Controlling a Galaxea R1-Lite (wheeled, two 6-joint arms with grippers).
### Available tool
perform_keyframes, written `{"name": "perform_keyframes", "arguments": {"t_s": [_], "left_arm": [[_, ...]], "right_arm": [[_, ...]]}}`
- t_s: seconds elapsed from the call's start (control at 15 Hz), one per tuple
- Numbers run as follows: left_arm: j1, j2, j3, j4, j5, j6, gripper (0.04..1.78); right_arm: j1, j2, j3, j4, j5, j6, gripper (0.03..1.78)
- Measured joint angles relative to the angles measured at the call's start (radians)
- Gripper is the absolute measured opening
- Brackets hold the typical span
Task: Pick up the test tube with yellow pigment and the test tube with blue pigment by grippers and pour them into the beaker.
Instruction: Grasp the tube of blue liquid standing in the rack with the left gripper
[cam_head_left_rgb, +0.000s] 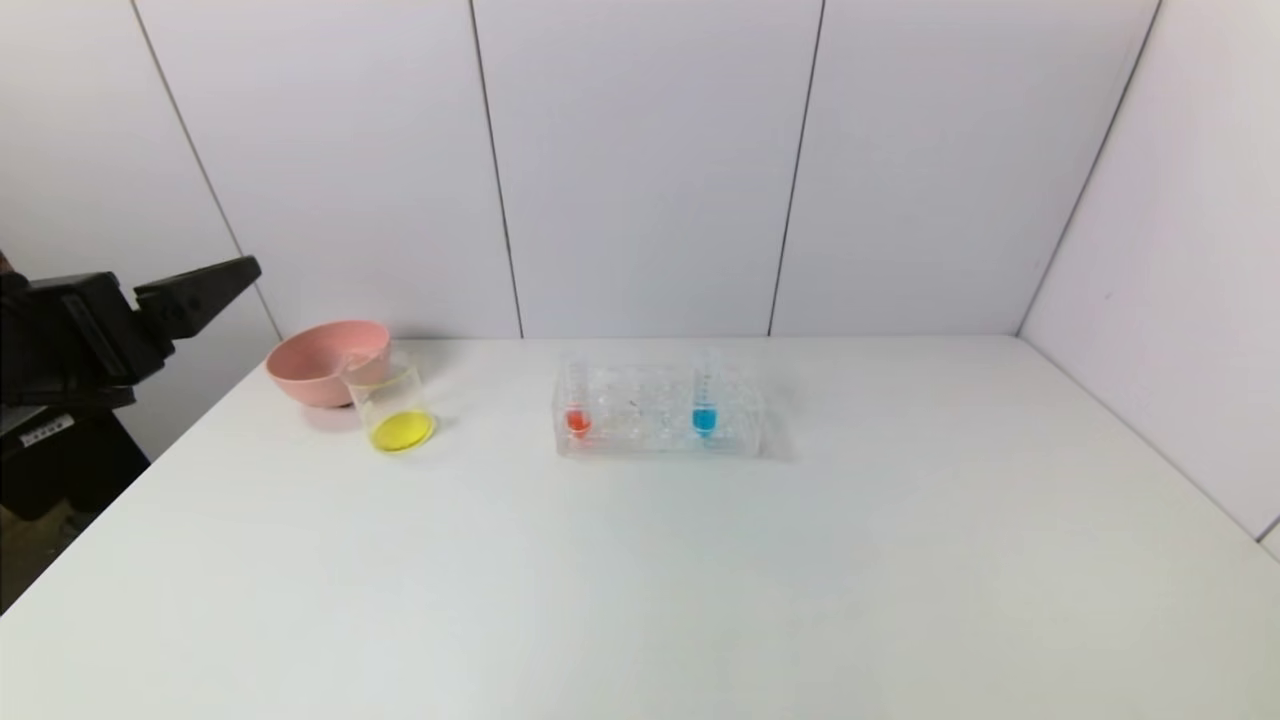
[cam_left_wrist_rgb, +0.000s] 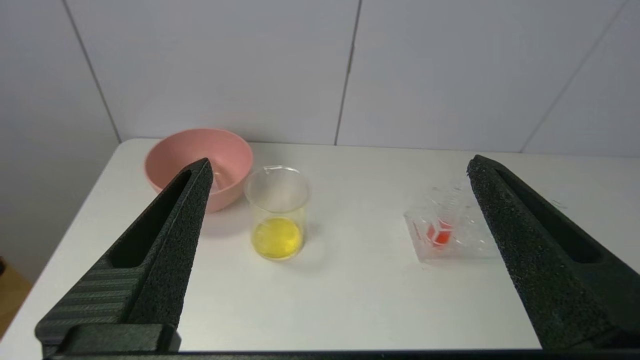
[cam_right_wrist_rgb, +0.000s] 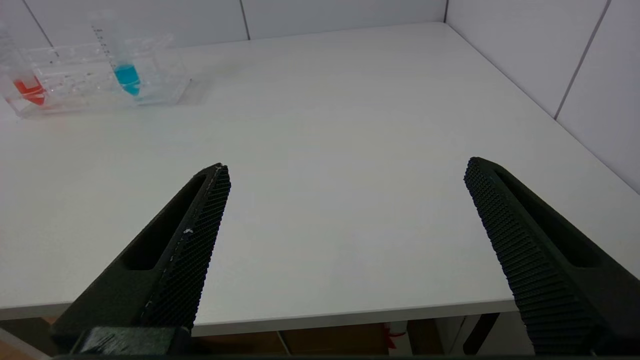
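**Yellow in the beaker, blue tube still racked**

At the table's near edge, I hold the right gripper (cam_right_wrist_rgb: 345, 170) wide open and empty; the left gripper (cam_left_wrist_rgb: 340, 170), at the left edge, likewise. Farther in stand one beaker (cam_head_left_rgb: 395, 410) holding yellow liquid, touching one pink bowl (cam_head_left_rgb: 325, 362), and one clear rack (cam_head_left_rgb: 657, 411) with two tubes: the test tube with blue pigment (cam_head_left_rgb: 705, 400) and one red-orange tube (cam_head_left_rgb: 577, 408). No yellow tube is visible. Risk: a misaligned grasp could tip the light rack.
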Motion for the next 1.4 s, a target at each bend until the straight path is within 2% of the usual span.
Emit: {"name": "perform_keyframes", "arguments": {"t_s": [0.53, 0.8, 1.0, 1.13, 1.27, 1.4], "left_arm": [[-0.302, -0.031, 0.126, -0.027, 0.005, -0.026, 1.78], [-0.373, 0.069, 0.123, -0.098, 0.036, -0.025, 1.78], [-0.429, 0.234, 0.114, -0.25, 0.128, -0.019, 1.78], [-0.494, 0.372, 0.09, -0.38, 0.211, -0.014, 1.78], [-0.565, 0.499, 0.037, -0.483, 0.303, -0.012, 1.78], [-0.615, 0.618, -0.049, -0.526, 0.396, -0.011, 1.78]], "right_arm": [[0.0, 0.0, 0.0, 0.0, 0.0, 0.0, 1.71], [0.0, 0.0, 0.0, 0.0, 0.0, 0.0, 1.71], [0.0, 0.0, 0.0, 0.0, 0.0, 0.0, 1.71], [0.0, 0.0, 0.0, 0.0, 0.0, 0.0, 1.71], [0.0, 0.0, 0.0, 0.0, 0.0, 0.0, 1.71], [0.0, 0.0, 0.0, 0.0, 0.0, 0.0, 1.71]]}}
